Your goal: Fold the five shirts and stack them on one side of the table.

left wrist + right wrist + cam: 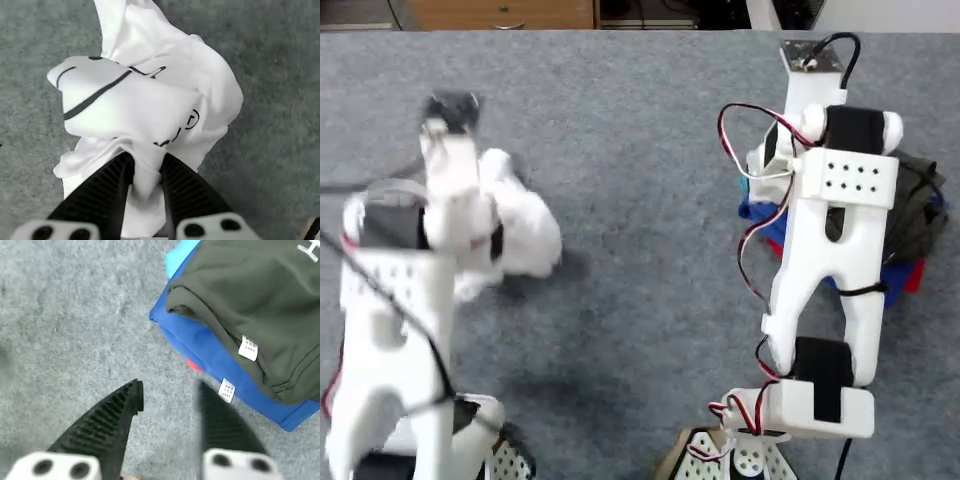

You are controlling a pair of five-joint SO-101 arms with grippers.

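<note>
Well, the left gripper (145, 165) is clamped on a fold of the white shirt (150, 100) — its two black fingers pinch the cloth between them, and the rest of the shirt bunches in a crumpled heap over the grey table (640, 130), with black line print on its upper side. From the high view the white shirt sits on the left half of the table, partly under the left arm and well apart from the other clothes. The right gripper (170, 387) hangs with its fingers spread apart and nothing between them, over bare table just beside a stack of folded shirts (915, 215). That stack lies at the right side of the table: a dark shirt (250, 300) on top, a blue shirt (200, 347) under it, a sliver of light blue cloth (179, 252) at one edge, and what may be a red shirt (196, 365) at the bottom — too little shows to be sure
</note>
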